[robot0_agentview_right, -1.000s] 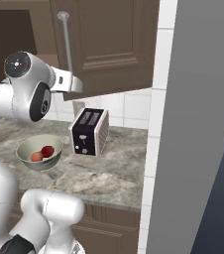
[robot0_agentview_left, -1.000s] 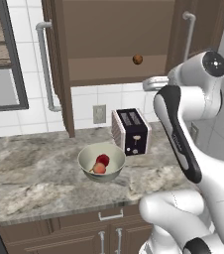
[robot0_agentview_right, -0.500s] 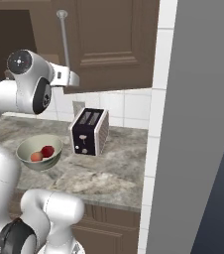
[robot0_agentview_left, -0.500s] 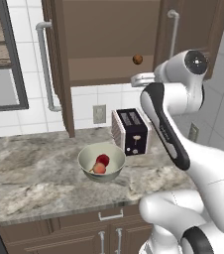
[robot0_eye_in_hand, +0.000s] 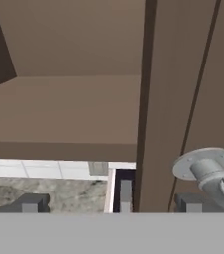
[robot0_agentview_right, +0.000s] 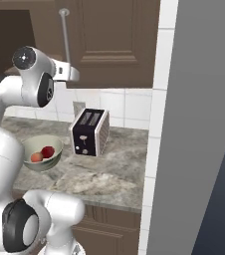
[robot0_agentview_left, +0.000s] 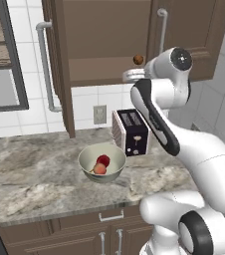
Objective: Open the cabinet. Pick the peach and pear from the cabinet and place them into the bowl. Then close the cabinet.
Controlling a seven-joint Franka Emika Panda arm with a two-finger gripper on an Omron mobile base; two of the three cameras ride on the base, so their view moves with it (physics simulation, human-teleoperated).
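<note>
Peach (robot0_agentview_left: 99, 169) and pear (robot0_agentview_left: 103, 160) in bowl (robot0_agentview_left: 88, 158) (cabinet (robot0_agentview_left: 104, 45) left door open)

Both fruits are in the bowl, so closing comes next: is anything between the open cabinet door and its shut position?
The arm reaches up by the cabinet opening, so the left door would likely swing into it. A small brown fruit sits inside, clear of the door.

Large dark brown wooden cabinet (robot0_agentview_left: 104, 45): left door swung out at 9 o'clock, edge-on, blocks sideways reach there. Right door nearly shut, long silver bar handle (robot0_eye_in_hand: 210, 171) just right of open fingers (robot0_eye_in_hand: 32, 203). Shelf interior open ahead, small dark brown round fruit (robot0_agentview_left: 138, 60) towards the back. Below, black-and-white toaster (robot0_agentview_left: 130, 132) stands on counter (robot0_agentview_left: 30, 169); pale grey-green bowl (robot0_agentview_left: 102, 163) at its 7 o'clock.
</note>
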